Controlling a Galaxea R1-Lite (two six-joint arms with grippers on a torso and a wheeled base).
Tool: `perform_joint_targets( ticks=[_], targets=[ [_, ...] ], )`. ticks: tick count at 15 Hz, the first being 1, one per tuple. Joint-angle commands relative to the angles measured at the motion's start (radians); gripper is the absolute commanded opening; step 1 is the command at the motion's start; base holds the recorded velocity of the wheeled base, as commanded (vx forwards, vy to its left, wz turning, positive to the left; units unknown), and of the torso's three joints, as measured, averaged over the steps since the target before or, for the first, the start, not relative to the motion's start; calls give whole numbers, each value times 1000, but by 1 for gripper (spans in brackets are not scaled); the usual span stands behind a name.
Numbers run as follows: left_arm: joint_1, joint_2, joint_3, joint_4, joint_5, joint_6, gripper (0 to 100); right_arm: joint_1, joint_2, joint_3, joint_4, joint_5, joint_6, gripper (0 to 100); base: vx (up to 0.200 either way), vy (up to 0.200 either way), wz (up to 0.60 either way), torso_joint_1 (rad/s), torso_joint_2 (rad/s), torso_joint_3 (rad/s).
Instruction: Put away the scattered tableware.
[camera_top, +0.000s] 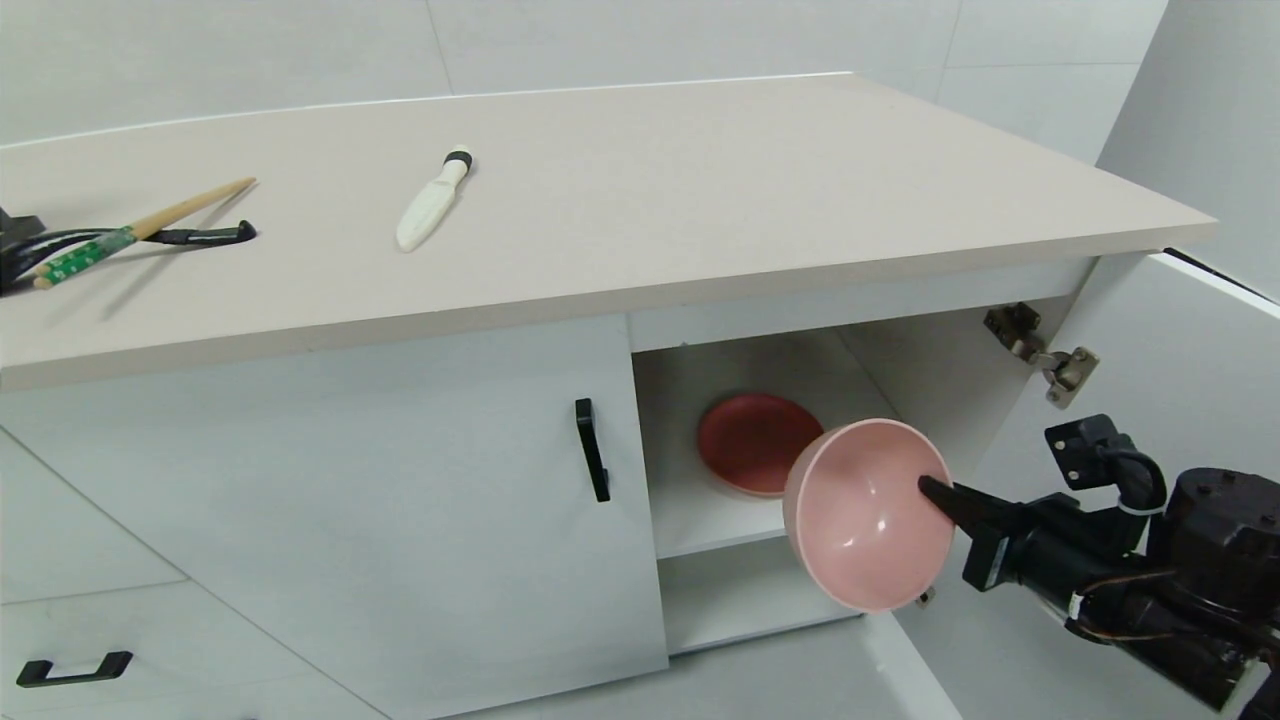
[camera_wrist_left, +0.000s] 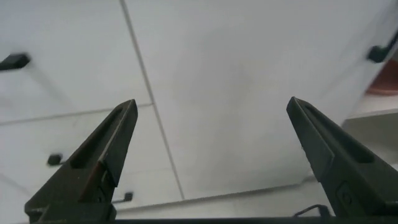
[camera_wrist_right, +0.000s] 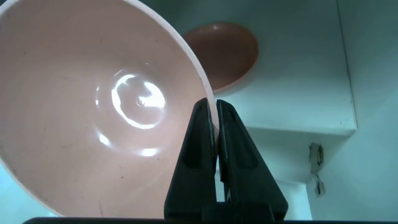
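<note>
The right gripper (camera_top: 935, 490) is pinching the rim of the pink bowl (camera_top: 865, 520), its fingers closed tight on the thin wall, and is holding it tilted on edge just outside the open cabinet, in front of the shelf (camera_top: 700, 530) where a red plate (camera_top: 750, 440) is lying. The stowing step appears to be under way; the next move is likely calling for carrying the bowl in past the door edge, levelling it, and setting it down beside or on the plate before letting go. The head view is showing chopsticks (camera_top: 150, 220) and a white utensil (camera_top: 432, 200) waiting on the counter (camera_top: 700, 200). The right wrist view is showing the grip itself, one finger either side of the rim. The left wrist view is showing the left gripper (camera_wrist_left: 211, 102) spread wide and holding nothing, facing the cabinet fronts.
</note>
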Motion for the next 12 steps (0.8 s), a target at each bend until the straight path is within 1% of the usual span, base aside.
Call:
perform_joint_targets(
  ticks=[1, 2, 3, 4, 5, 6, 7, 8, 9, 10, 12],
  targets=[
    [33, -98, 38, 37, 0, 26, 100, 12, 103, -66, -1, 0, -30, 0, 0, 0, 0, 0, 0, 0],
    [32, -121, 44, 66, 8, 72, 100, 18, 131, -87, -1, 0, -50, 0, 0, 0, 0, 0, 0, 0],
    [30, -128, 53, 67, 11, 108, 100, 29, 137, -105, -1, -1, -51, 0, 0, 0, 0, 0, 0, 0],
    [27, -137, 69, 69, 6, 127, 100, 37, 137, -116, -1, 0, -51, 0, 0, 0, 0, 0, 0, 0],
    [17, -142, 70, 72, -12, 118, 100, 38, 138, -121, -1, 0, -53, 0, 0, 0, 0, 0, 0, 0],
    [17, -145, 73, 73, -50, 82, 100, 38, 140, -127, -1, 2, -53, 0, 0, 0, 0, 0, 0, 0],
    [17, -147, 78, 78, -113, 38, 100, 43, 146, -141, -1, 2, -53, 0, 0, 0, 0, 0, 0, 0],
    [17, -147, 76, 87, -173, 36, 100, 43, 154, -165, -1, 2, -53, 0, 0, 0, 0, 0, 0, 0],
    [17, -147, 78, 87, -165, 41, 100, 43, 164, -188, -1, 3, -53, 0, 0, 0, 0, 0, 0, 0],
    [17, -147, 78, 115, -153, 41, 100, 43, 187, -222, -1, 6, -53, 0, 0, 0, 0, 0, 0, 0],
    [17, -147, 76, 129, -152, 3, 100, 43, 246, -285, -1, 8, -55, 0, 0, 0, 0, 0, 0, 0]
  ],
)
